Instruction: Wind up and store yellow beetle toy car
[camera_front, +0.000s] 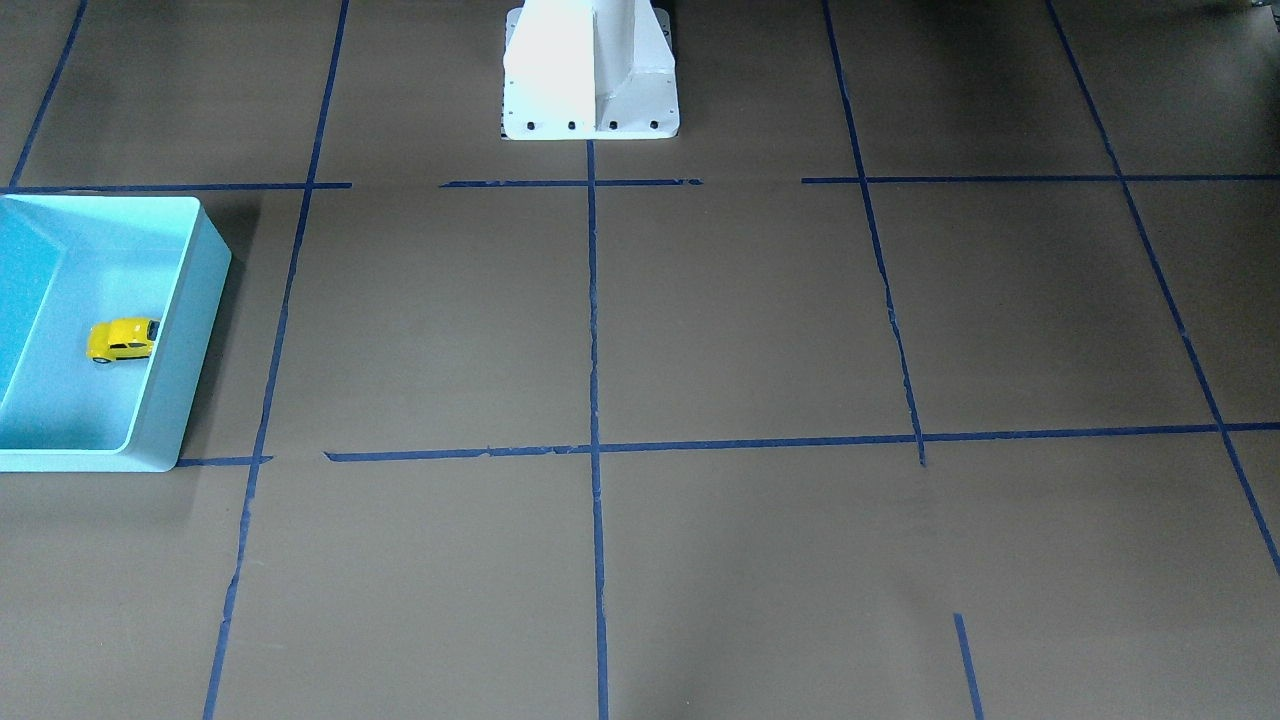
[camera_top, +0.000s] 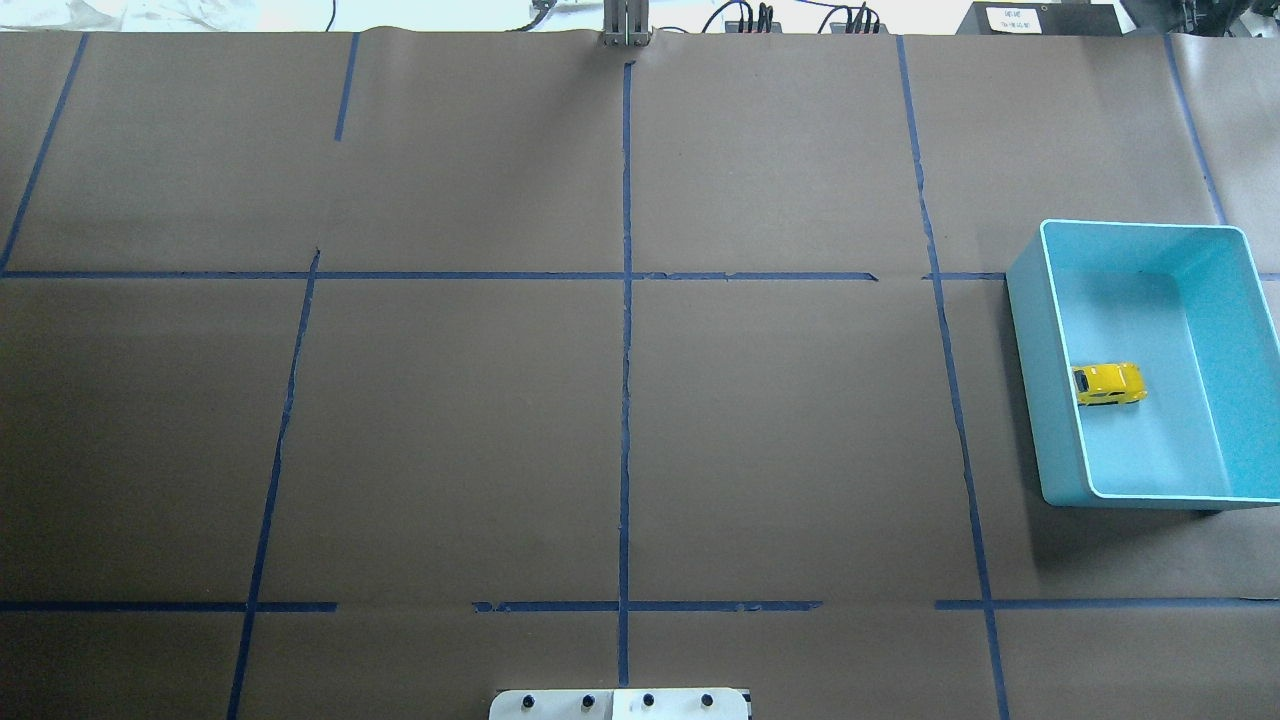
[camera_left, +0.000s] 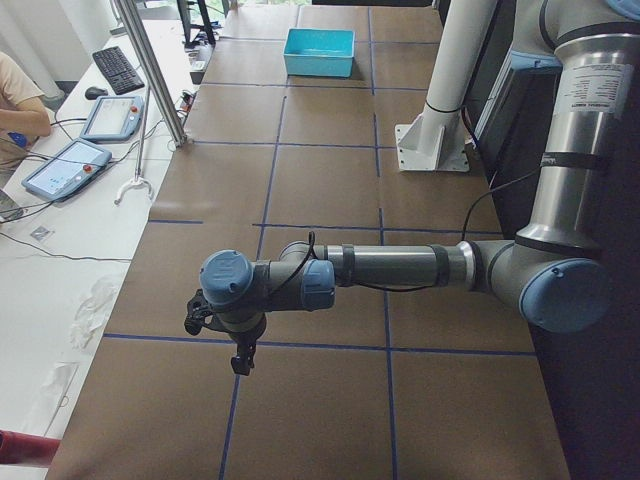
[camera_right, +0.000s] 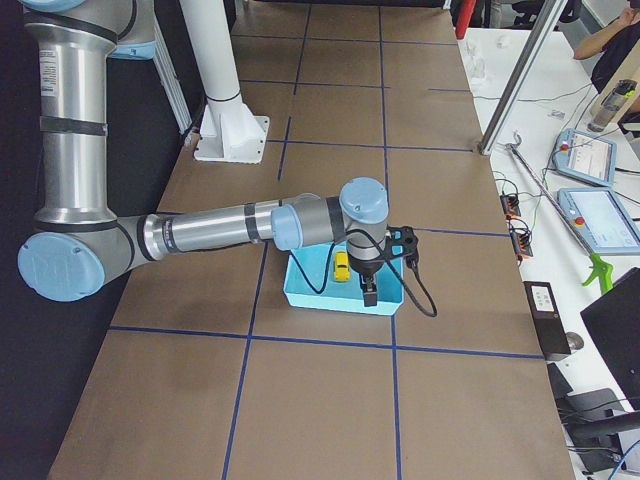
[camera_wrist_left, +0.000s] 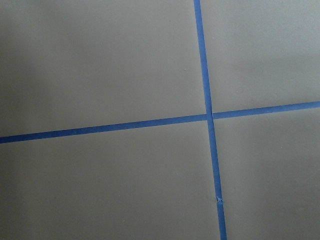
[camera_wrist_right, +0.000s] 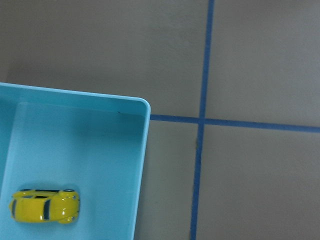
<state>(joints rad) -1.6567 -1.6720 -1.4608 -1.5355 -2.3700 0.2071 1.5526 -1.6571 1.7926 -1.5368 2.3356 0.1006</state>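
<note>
- The car (camera_top: 1108, 384) stands on its wheels on the floor of the bin (camera_top: 1040, 420); it is alone in there, about midway along the bin's length.
- One end of the car lies close against the bin wall that faces the counter's (camera_top: 620, 430) middle; I cannot tell whether it touches that wall.
- The bin sits on the counter on the robot's right side, beside a blue tape (camera_top: 955, 400) line.
- The right hand (camera_right: 368, 294) hangs raised over the bin, pointing down; in the right-side view it shows just beside the car, apart from it and above it.
- The right wrist view looks straight down past a bin corner; the car lies in that view's lower left, off to one side of the hand rather than under it; no fingers show there.
- Whether the right hand is released or clenched I cannot tell; it shows in the side view only; nothing is seen between its fingers.
- The left hand (camera_left: 240, 362) hangs over bare counter at the end on the robot's left, pointing down, near a tape crossing; the bin and car are well apart from it, toward the far end.
- The left wrist view shows only brown counter and crossing tape; whether the left hand is released or clenched I cannot tell.
- Neither arm shows in the overhead or front view; only the white base (camera_front: 590, 80) stands there.
</note>
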